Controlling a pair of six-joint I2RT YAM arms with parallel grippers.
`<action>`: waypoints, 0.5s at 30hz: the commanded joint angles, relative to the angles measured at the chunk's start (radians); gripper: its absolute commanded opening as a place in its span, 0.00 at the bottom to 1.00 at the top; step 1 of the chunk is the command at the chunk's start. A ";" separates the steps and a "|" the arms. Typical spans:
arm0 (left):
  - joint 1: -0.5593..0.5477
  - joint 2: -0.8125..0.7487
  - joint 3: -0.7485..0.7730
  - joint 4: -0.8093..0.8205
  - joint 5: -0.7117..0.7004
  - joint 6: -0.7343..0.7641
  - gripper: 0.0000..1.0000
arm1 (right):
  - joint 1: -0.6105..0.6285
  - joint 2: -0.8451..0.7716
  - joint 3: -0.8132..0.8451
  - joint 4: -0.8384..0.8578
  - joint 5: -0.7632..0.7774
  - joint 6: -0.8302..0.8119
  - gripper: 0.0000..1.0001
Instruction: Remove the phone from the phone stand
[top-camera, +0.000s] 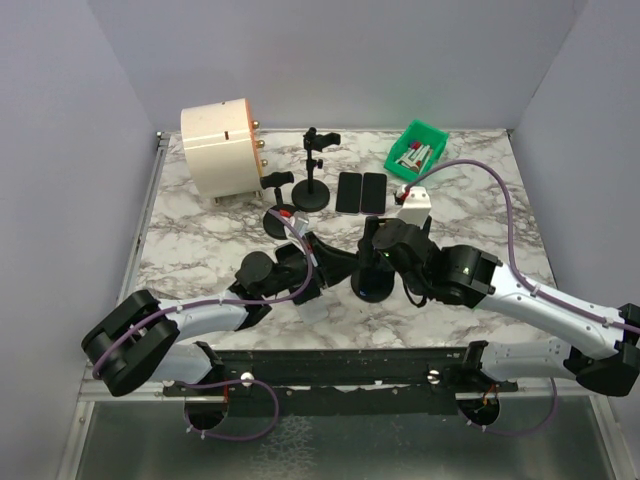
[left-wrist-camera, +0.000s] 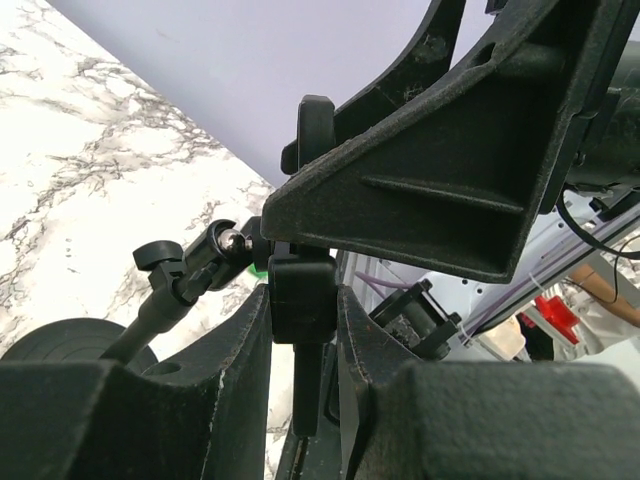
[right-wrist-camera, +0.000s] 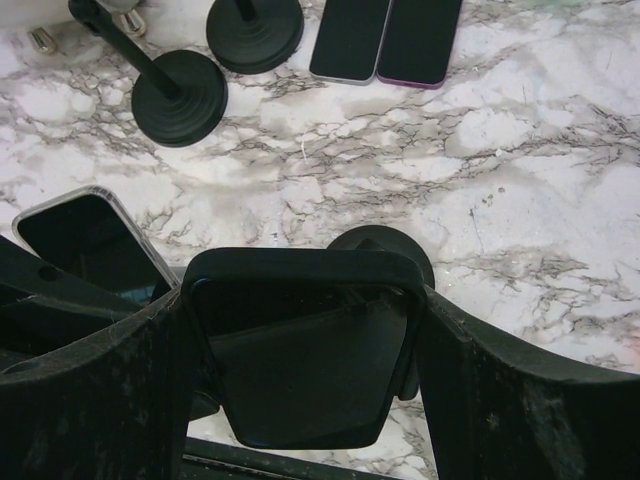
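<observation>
The phone (right-wrist-camera: 300, 360), dark-screened in a black case, stands upright between my right gripper's fingers (right-wrist-camera: 480, 380). My right gripper (right-wrist-camera: 305, 350) is shut on its two side edges. The black phone stand's round base (right-wrist-camera: 392, 248) shows just behind the phone, and in the top view (top-camera: 372, 288) under the right gripper (top-camera: 375, 250). My left gripper (left-wrist-camera: 302, 320) is shut on the stand's black clamp block (left-wrist-camera: 300, 290); in the top view it (top-camera: 310, 265) sits just left of the right one. The phone is mostly hidden in the top view.
Two dark phones (top-camera: 360, 192) lie flat at the back. Two other black stands (top-camera: 312, 190) (top-camera: 280, 218) stand near a white cylinder (top-camera: 222, 150). A green bin (top-camera: 415, 150) is back right. A clear-cased phone (right-wrist-camera: 90, 245) lies left.
</observation>
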 joint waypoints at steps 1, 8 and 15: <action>0.047 -0.015 -0.054 0.040 -0.035 -0.030 0.00 | -0.022 -0.020 -0.054 -0.234 0.176 -0.026 0.00; 0.061 -0.002 -0.072 0.076 -0.044 -0.060 0.00 | -0.024 -0.044 -0.075 -0.240 0.181 -0.002 0.00; 0.066 0.015 -0.080 0.089 -0.056 -0.079 0.00 | -0.034 -0.056 -0.093 -0.249 0.183 0.007 0.00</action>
